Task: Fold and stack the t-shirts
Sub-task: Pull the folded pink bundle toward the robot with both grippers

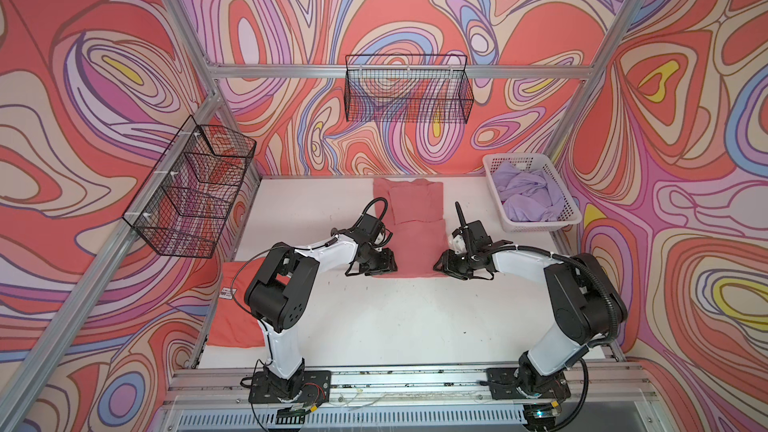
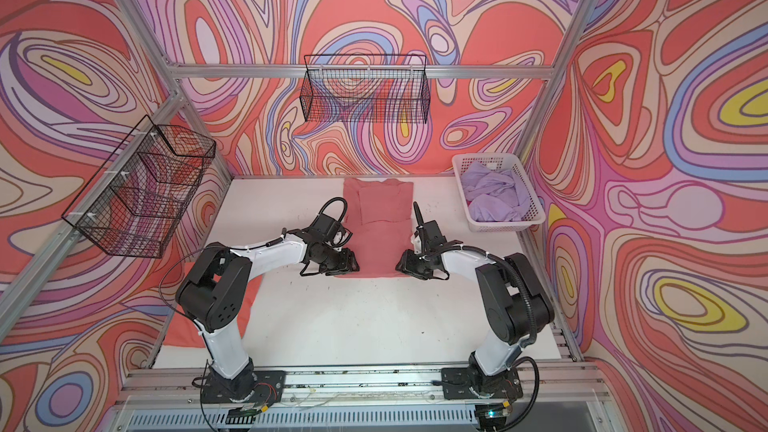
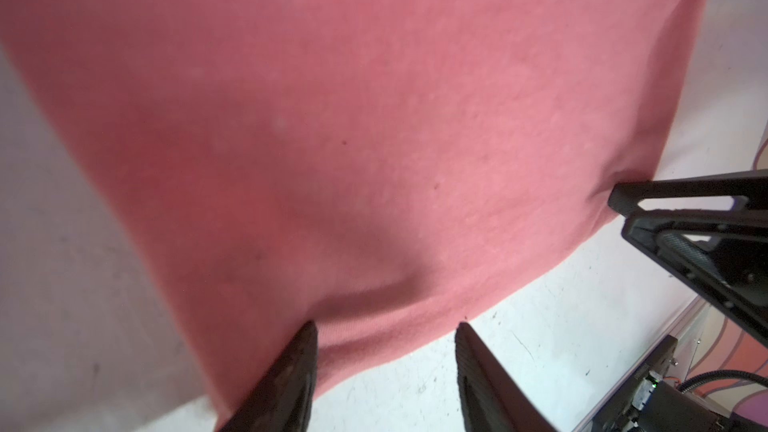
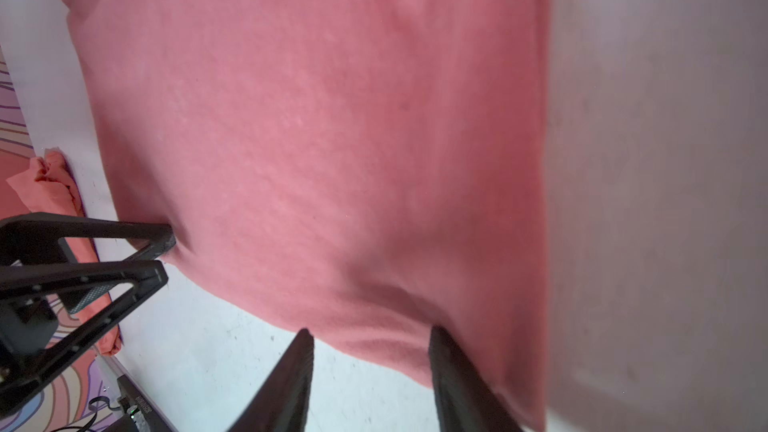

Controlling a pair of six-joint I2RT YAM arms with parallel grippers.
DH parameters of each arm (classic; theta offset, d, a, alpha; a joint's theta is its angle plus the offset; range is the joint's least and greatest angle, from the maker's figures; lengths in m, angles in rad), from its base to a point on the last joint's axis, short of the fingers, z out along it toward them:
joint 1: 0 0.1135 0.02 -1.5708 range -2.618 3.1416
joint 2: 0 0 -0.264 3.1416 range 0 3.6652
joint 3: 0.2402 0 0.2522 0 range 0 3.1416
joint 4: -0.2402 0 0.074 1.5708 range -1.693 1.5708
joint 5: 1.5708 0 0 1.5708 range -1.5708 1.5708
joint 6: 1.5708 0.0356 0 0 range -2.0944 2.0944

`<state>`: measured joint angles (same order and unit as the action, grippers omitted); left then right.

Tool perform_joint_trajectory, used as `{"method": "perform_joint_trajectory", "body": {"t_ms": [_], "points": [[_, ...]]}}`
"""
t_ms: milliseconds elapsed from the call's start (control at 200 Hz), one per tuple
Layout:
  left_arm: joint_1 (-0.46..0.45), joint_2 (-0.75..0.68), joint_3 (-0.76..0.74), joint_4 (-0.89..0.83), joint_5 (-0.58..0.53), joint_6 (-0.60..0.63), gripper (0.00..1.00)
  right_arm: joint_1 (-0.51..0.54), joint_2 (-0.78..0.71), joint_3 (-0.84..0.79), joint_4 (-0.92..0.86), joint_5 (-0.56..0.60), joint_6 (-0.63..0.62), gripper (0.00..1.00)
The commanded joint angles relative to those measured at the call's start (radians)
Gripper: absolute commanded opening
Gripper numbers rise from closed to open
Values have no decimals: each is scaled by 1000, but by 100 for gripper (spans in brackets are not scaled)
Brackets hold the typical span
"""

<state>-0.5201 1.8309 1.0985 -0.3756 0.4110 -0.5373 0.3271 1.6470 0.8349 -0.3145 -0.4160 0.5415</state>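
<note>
A dusty salmon-pink t-shirt [image 1: 415,222] lies flat mid-table as a long strip with its sleeves folded in, seen in both top views [image 2: 380,218]. My left gripper [image 1: 388,263] [image 3: 385,326] is open at the shirt's near left corner, one finger [image 3: 299,351] over the hem and the other on the table. My right gripper [image 1: 440,263] [image 4: 370,330] is open at the near right corner and straddles the hem the same way. A folded orange-coral t-shirt [image 1: 237,313] lies at the table's left edge. A crumpled lavender t-shirt [image 1: 525,197] fills the white basket.
The white slatted basket [image 1: 559,218] stands at the back right of the table. Black wire baskets hang on the left wall [image 1: 191,193] and the back wall [image 1: 409,93]. An aluminium rail [image 1: 395,380] carrying both arm bases runs along the front.
</note>
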Motion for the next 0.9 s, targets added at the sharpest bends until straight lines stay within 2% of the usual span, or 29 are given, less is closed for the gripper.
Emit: {"method": "perform_joint_trajectory", "body": {"t_ms": [0, 270, 446, 596, 711, 811, 896], "points": [[-12, -8, -87, -166, -33, 12, 54, 7, -42, -93, -121, 36, 43, 49], [-104, -128, -235, -193, 18, -82, 54, 107, -242, -273, -130, 38, 199, 49], [-144, -222, -307, -208, 7, -133, 56, 125, -418, -372, -186, 54, 278, 49], [-144, -259, -247, -239, -5, -117, 67, 124, -501, -339, -236, 54, 261, 51], [-143, -361, -207, -249, -3, -133, 75, 124, -566, -265, -327, 94, 236, 53], [-131, -456, -257, -234, 0, -182, 77, 124, -591, -263, -368, 123, 216, 54], [-101, -522, -360, -173, 33, -244, 77, 124, -587, -301, -342, 115, 203, 54]]}}
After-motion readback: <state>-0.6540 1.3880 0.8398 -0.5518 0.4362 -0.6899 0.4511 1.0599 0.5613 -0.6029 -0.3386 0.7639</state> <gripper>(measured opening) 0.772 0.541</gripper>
